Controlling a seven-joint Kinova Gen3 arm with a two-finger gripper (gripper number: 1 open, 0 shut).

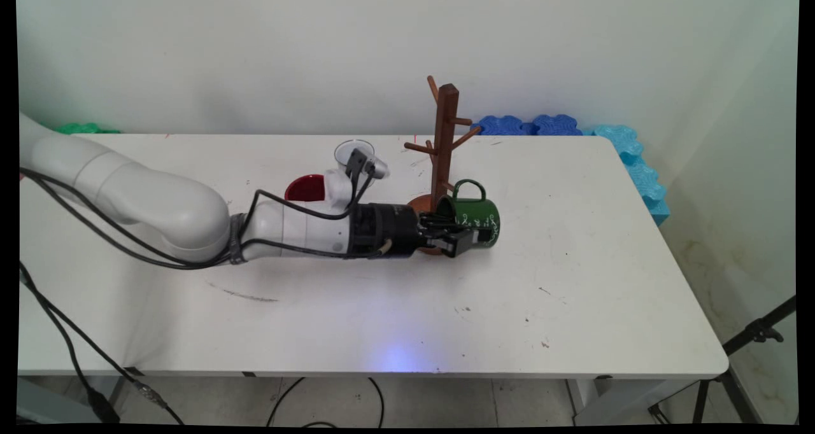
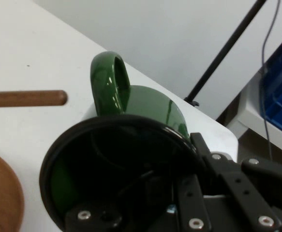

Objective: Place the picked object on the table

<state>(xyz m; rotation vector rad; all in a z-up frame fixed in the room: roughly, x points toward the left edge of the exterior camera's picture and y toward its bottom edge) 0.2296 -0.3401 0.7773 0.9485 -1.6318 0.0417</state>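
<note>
At frame centre, the gripper (image 1: 460, 235) clamps the green mug (image 1: 479, 221) by its rim (handle up), beside the wooden mug tree (image 1: 444, 142). A thin rim hold could slip, or the mug could knock the tree's pegs.

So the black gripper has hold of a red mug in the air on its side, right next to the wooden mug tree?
Not quite: the mug the gripper holds by the rim is dark green, as both views show. It is indeed in the air on its side beside the wooden mug tree.
</note>
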